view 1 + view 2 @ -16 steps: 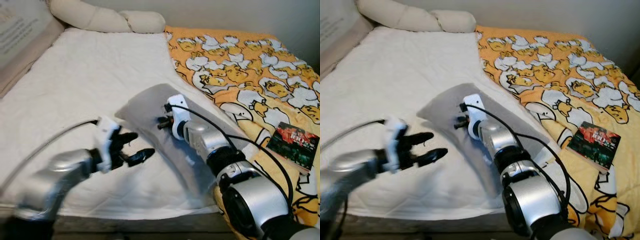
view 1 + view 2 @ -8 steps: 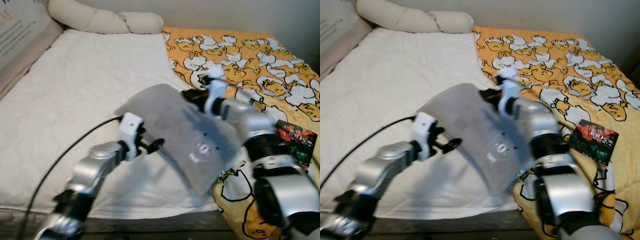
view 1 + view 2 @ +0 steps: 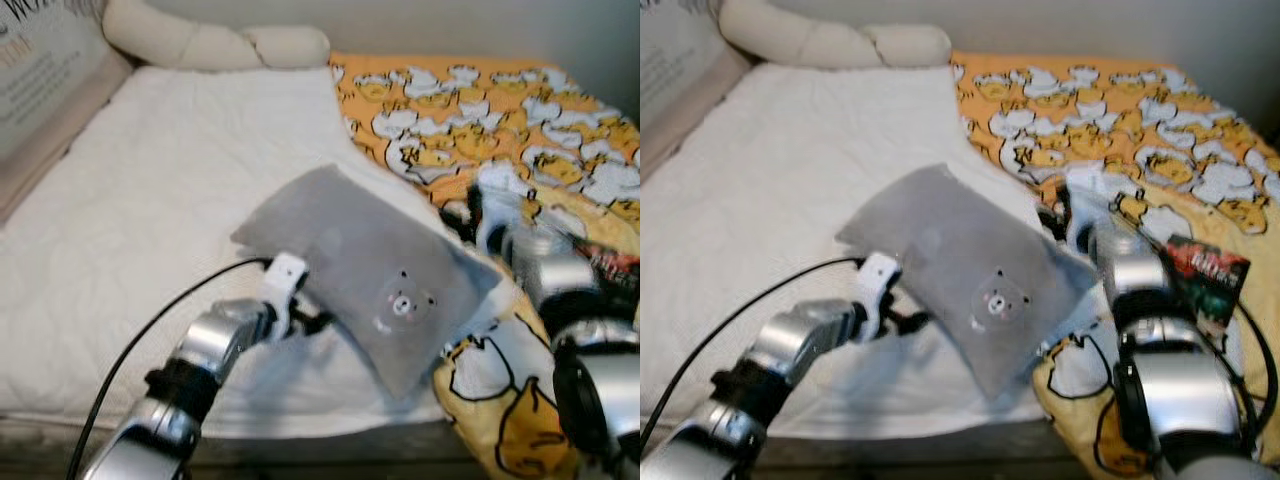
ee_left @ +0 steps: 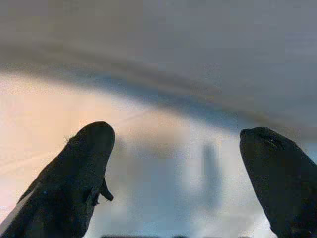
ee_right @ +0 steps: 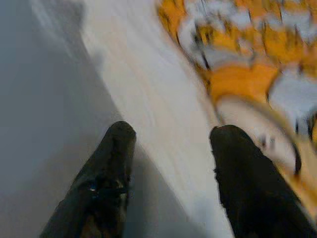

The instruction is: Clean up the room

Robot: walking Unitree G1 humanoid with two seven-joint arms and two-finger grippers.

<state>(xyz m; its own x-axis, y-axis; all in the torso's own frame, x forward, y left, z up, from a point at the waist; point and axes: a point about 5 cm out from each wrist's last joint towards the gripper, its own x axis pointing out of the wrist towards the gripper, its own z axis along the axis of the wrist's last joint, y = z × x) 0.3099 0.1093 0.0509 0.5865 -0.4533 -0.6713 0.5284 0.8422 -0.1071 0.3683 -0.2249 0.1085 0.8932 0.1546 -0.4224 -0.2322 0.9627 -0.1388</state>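
Progress, as judged: tidying is sitting at an early stage. The grey pillow (image 3: 375, 275) is lying askew across the middle of the bed rather than at the head, the blanket (image 3: 500, 130) is lying rumpled at 2 o'clock, and a small book (image 3: 1205, 270) is resting on that blanket at 3 o'clock. All three appear to be awaiting placement.

Item 1, grey pillow: soft, rectangular, plush-looking cover with a small bear face printed near its lower half. It is tilting diagonally, its long axis running from 10 o'clock toward 5 o'clock, lying on the white mattress cover (image 3: 150, 200) with its right edge meeting the blanket.

Item 2, left gripper (image 3: 305, 318): it is sitting against the pillow's lower left edge at 7 o'clock. In the left wrist view its fingers (image 4: 84, 163) are standing well apart, with grey fabric just ahead and nothing clamped.

Item 3, right gripper (image 3: 1055, 222): it is sitting at the pillow's right edge at 3 o'clock. In the right wrist view its fingers (image 5: 114, 168) are spread, one beside grey fabric, gripping nothing.

Item 4, blanket: orange, printed with white cartoon ducks, fleecy-looking, lying along the bed's right side.

Item 5, mattress cover: white, quilted, lightly creased.

Item 6, bolster (image 3: 215, 42): cream, knotted, rounded, lying at 12 o'clock.
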